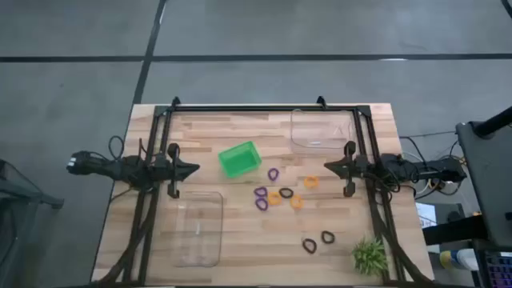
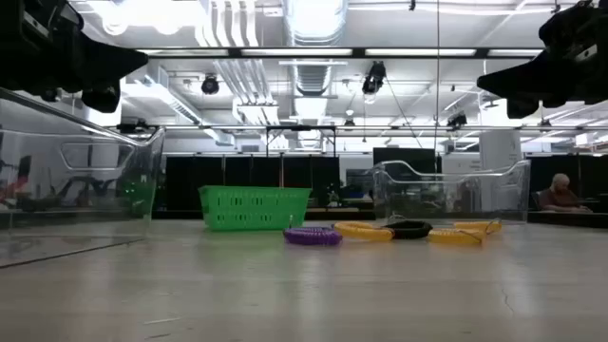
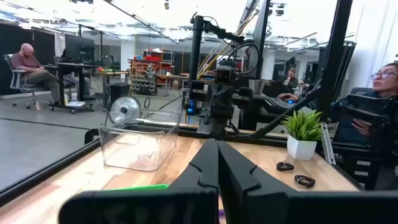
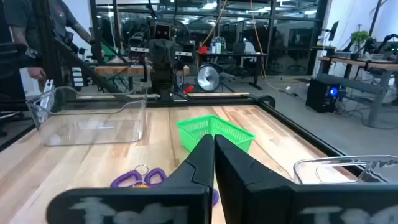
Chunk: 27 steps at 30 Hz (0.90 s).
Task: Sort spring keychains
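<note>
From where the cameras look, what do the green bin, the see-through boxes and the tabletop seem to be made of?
The green bin looks like matte moulded plastic: its walls are an open lattice. The two clear boxes look like glossy rigid plastic, since the wood shows through them and their rims catch glints. The table looks like pale butcher-block wood with visible joined strips; its finish is hard to judge.

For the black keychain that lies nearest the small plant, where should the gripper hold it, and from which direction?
The black keychain lies flat on the table, an open loop, apart from its black neighbour. Probably best from straight above, one finger inside the loop, one outside, pinching the wire on the side away from the plant.
</note>
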Motion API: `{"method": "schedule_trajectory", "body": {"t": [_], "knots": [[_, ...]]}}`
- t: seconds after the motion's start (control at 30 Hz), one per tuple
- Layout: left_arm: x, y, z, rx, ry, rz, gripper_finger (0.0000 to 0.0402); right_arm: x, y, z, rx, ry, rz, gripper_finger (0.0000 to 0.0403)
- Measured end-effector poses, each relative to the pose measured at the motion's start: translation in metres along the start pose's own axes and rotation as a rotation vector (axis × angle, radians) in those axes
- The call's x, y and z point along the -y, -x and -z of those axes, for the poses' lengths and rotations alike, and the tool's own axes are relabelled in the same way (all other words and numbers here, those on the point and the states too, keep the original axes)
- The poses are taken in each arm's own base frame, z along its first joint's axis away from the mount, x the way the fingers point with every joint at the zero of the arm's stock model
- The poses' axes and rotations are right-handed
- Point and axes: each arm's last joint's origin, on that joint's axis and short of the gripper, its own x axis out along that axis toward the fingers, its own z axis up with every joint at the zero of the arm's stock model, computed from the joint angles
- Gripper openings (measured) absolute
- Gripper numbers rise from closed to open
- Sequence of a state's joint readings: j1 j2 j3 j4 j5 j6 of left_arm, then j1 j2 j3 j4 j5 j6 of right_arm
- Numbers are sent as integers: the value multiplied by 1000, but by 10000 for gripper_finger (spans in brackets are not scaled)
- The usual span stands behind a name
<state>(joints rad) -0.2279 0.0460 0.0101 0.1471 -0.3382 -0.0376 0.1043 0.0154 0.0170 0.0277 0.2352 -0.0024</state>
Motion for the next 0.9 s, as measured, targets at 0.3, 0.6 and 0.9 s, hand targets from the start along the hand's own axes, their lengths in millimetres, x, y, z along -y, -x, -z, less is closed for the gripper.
{"method": "schedule_trajectory", "body": {"t": [0.3,0.6,0.9], "knots": [[0,0,0,0,0,0,0,0,0,0,0,0,0,8],[-1,0,0,1,0,-23,0,0,0,-8,81,-506,-20,8],[-1,0,0,3,75,-27,0,1,2,-22,218,-967,-77,8]]}}
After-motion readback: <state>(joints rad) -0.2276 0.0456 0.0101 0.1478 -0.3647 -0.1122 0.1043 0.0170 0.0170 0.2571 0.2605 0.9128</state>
